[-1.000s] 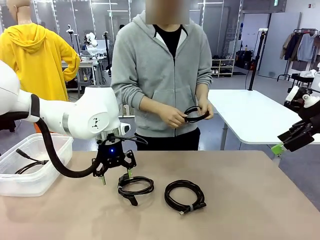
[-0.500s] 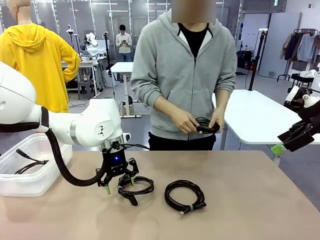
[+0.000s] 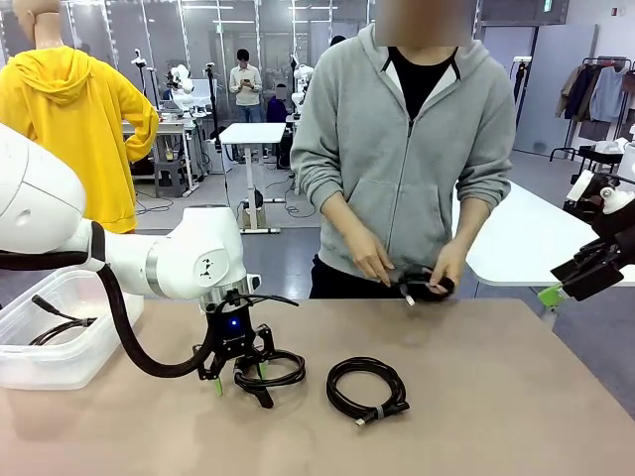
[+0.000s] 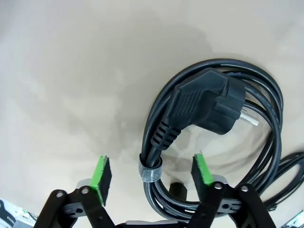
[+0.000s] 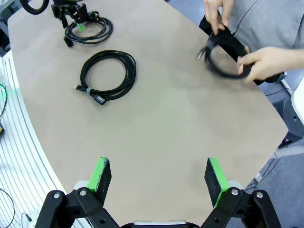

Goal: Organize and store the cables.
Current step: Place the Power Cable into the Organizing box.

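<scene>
I see left end effector (image 4: 152,172) low over desk (image 3: 496,397), jaws spread, nothing clamped yet. Near cable coil (image 4: 204,102) lies right between pads; bundle at tie (image 4: 150,170) runs crosswise to closing line. Right end effector (image 5: 154,178) open, empty, well apart.

**Q:** What kind of place is depicted?

**A:** A robotics laboratory in an open hall. At lower left, a white robot arm (image 3: 189,260) reaches over the tan bench (image 3: 496,397).

**Q:** Which further features indicate this?

**A:** Upper left: an equipment-laden workstation (image 3: 179,124) and a small white table (image 3: 248,133). Right: a second white table (image 3: 526,238). Upper right: a clothes rack (image 3: 595,94) and low shelving (image 3: 442,129).
</scene>
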Robot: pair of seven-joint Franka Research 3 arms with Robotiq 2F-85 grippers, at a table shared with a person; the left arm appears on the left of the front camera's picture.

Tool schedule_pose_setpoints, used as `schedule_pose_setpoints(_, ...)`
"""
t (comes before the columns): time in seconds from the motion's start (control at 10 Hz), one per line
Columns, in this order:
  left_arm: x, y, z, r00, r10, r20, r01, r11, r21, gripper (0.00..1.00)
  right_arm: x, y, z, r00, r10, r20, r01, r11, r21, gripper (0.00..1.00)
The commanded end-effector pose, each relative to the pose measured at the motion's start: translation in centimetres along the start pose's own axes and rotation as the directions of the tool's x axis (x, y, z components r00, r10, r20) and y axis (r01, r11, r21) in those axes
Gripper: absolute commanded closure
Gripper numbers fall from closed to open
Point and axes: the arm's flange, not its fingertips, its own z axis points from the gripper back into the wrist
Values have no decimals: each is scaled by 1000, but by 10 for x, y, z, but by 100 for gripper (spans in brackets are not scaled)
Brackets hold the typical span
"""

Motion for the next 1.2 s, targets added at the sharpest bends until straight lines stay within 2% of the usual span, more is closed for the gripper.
schedule_pose_setpoints(0.0, 2, -6, 2, 1000, 26, -1, -26, 1000, 8, 96, 3, 0, 1, 1000, -28, -2, 28, 1000, 6, 0)
schedule_pose_setpoints(0.1, 3, -7, -1, 1000, 22, -1, -22, 1000, 4, 100, 3, 0, 1, 1000, -28, -2, 28, 1000, 6, 0)
schedule_pose_setpoints(0.3, 5, -8, -4, 1000, 15, 1, -15, 1000, 2, 100, 3, 0, 1, 1000, -28, -2, 28, 1000, 6, 0)
schedule_pose_setpoints(0.4, 6, -8, -3, 1000, 11, 18, -11, 1000, -8, 97, 3, 0, 1, 1000, -28, -2, 28, 1000, 6, 0)
schedule_pose_setpoints(0.5, 6, -8, -2, 1000, 9, 22, -9, 1000, -5, 100, 3, 0, 1, 1000, -28, -2, 28, 1000, 6, 0)
schedule_pose_setpoints(0.7, 5, -5, 6, 999, 0, 35, 0, 1000, -2, 100, 3, 0, 1, 1000, -28, -2, 28, 1000, 6, 0)
schedule_pose_setpoints(0.8, 1, 1, 20, 998, -19, 57, 19, 1000, 7, 100, 3, 0, 1, 1000, -28, -2, 28, 1000, 6, 0)
schedule_pose_setpoints(1.1, -20, 26, 94, 973, -118, 199, 114, 993, 34, 100, 3, 0, 1, 1000, -28, -2, 28, 1000, 6, 0)
